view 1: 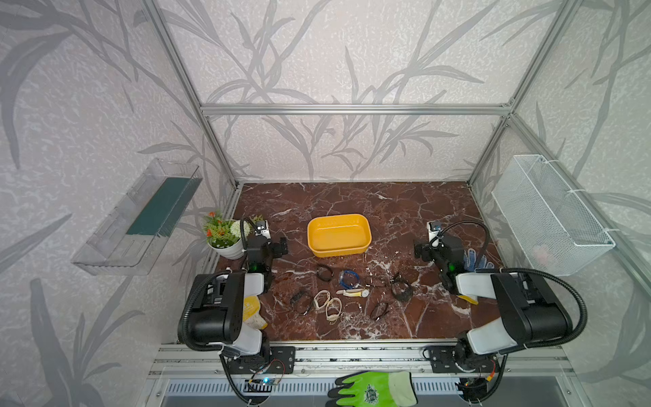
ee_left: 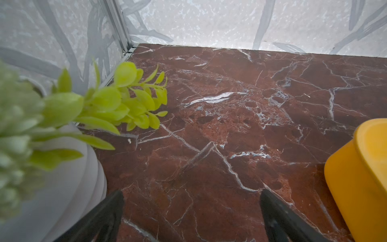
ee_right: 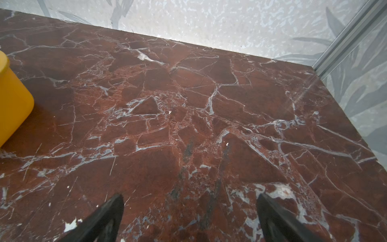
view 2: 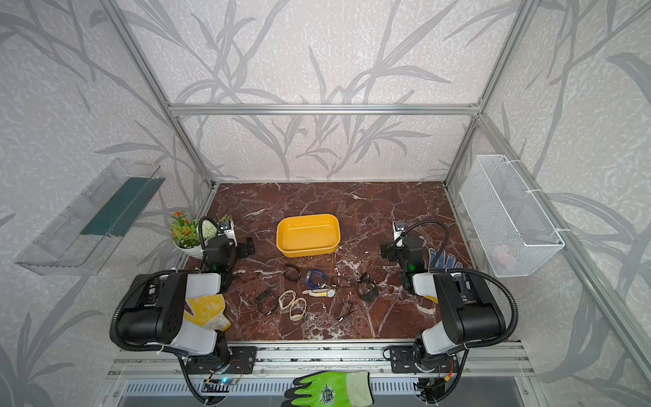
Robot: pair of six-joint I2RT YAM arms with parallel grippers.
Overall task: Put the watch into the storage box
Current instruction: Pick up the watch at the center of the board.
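Left wrist view has the left hand (ee_left: 191,192) spread wide over the bare bench (ee_left: 230,125), gripping nothing, with a potted plant (ee_left: 104,104) on one side and the yellow storage box (ee_left: 360,178) on the other. Right wrist view shows the right hand (ee_right: 190,195) equally wide and empty. In both top views the watch (view 1: 354,292), with a pale strap and white dial, lies on the bench among other wristbands (view 1: 329,304), near the storage box but outside it.
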